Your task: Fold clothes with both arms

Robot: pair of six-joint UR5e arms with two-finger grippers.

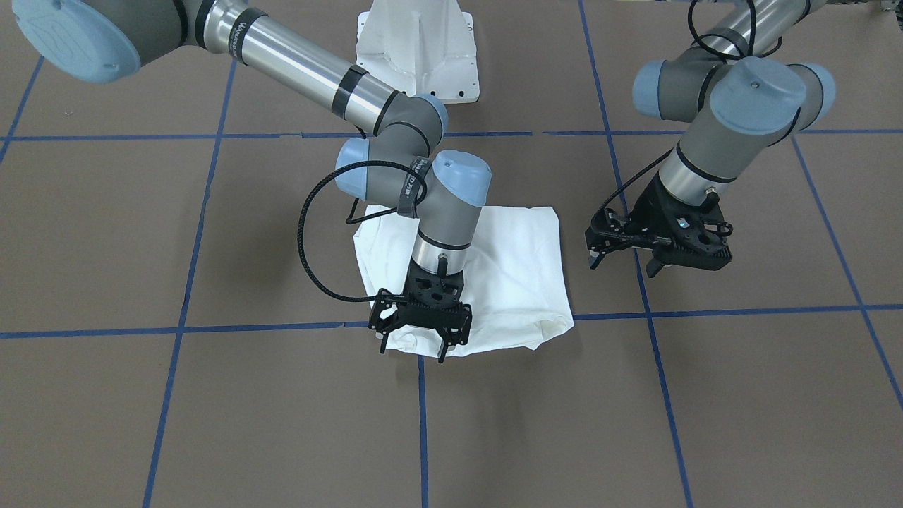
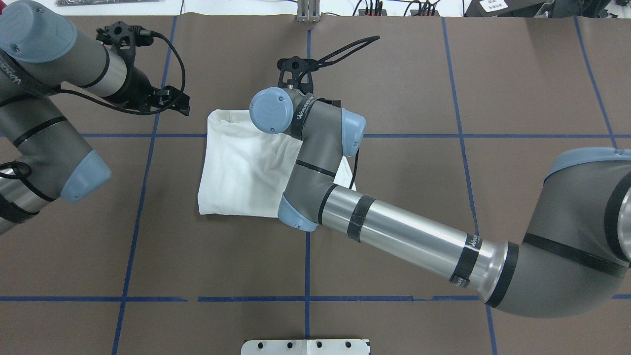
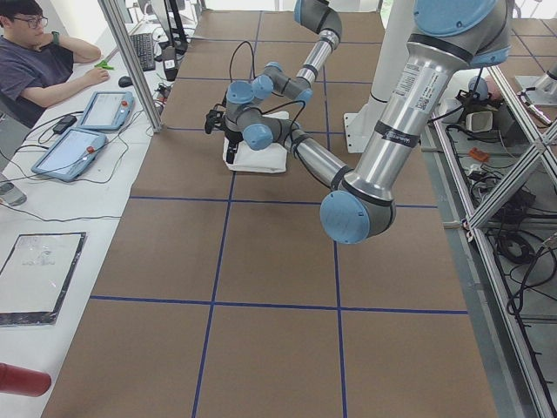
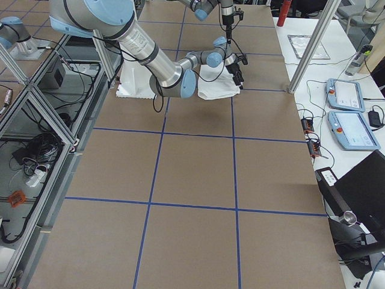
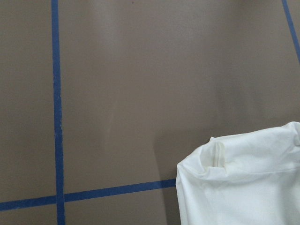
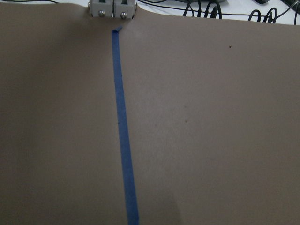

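Brown tabletop [image 1: 106, 233] crossed by blue tape lines [image 1: 423, 423], filling the front-facing frame. From the upper left, right arm [image 1: 296, 60] slanting down, wrist bent toward centre. From the upper right, left arm [image 1: 734, 113] reaching in. Seated person [image 3: 35, 70] at the upper left of the left-side view. White pedestal base [image 1: 416, 49] at top centre. White T-shirt [image 1: 515, 275] folded to a rough square, flat at frame centre, left part hidden behind the right arm's wrist; seen from overhead, its right side covered by that arm. Over the shirt's lower edge, right hand [image 1: 414, 349] with fingers spread; contact unclear. Just right of the shirt, left hand [image 1: 624, 267] also spread, above bare tabletop.
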